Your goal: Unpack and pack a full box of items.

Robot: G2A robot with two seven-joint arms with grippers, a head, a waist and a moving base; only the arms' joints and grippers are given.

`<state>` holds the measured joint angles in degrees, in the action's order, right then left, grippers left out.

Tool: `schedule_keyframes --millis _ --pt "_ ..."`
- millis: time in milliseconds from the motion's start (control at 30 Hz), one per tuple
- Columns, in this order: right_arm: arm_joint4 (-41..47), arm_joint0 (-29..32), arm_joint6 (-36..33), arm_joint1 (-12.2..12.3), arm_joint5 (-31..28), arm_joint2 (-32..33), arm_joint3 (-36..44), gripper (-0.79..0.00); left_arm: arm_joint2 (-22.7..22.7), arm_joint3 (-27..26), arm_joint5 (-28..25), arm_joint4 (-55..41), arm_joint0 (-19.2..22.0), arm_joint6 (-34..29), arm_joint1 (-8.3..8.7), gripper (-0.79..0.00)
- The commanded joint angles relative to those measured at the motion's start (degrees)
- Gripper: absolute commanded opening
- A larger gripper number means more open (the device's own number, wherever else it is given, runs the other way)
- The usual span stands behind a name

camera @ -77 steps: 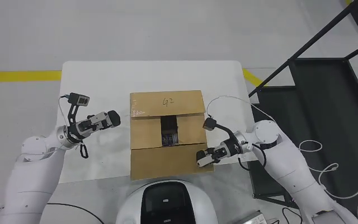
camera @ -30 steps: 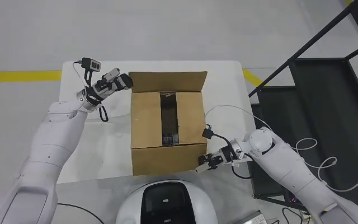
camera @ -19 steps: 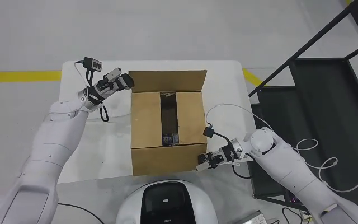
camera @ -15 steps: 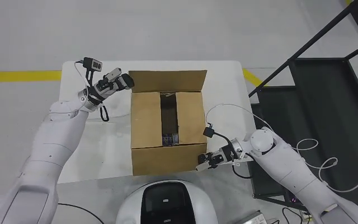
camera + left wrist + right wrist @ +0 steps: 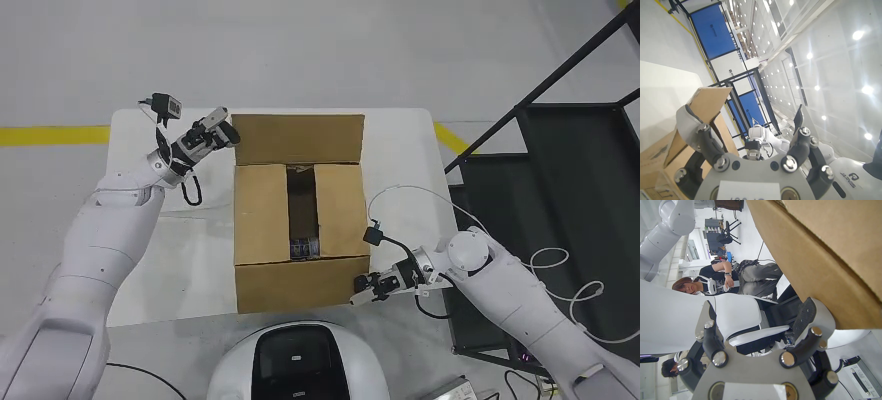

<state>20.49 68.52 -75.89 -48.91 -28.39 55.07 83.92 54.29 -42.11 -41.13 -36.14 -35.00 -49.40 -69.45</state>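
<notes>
Left gripper [image 5: 222,124] at far left corner of box; I read jaws spread wide, gripping nothing. 1 finger [image 5: 687,123] rests against corner of upright far flap [image 5: 298,138], other finger clear of it.
Cardboard box [image 5: 262,215] sits mid-table [image 5: 400,150]. 2 side flaps lie inward, slot between them; dark items [image 5: 303,240] visible inside. Near flap [image 5: 300,285] folded outward.
Right gripper [image 5: 364,291] beside near right corner of box. I note fingers wide apart, holding nothing; cardboard close by 1 pad [image 5: 803,313], contact not clear to me.
</notes>
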Motion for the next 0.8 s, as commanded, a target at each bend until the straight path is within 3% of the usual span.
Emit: schedule_keyframes --millis 0,300,467,767 --pt "0.00 0.00 0.00 0.00 0.00 0.00 0.00 0.000 -0.93 2.62 0.09 0.12 1.36 1.26 -0.85 0.000" --pt "0.00 0.00 0.00 0.00 0.00 0.00 0.00 0.000 -5.77 13.14 -0.49 2.51 5.85 1.10 -5.09 0.000" --pt "0.00 0.00 0.00 0.00 0.00 0.00 0.00 0.000 -7.57 18.46 -1.65 6.49 7.66 5.91 -6.96 0.000" --pt "0.00 0.00 0.00 0.00 0.00 0.00 0.00 0.000 -9.43 24.40 -2.08 12.67 9.35 8.78 -8.84 0.000"
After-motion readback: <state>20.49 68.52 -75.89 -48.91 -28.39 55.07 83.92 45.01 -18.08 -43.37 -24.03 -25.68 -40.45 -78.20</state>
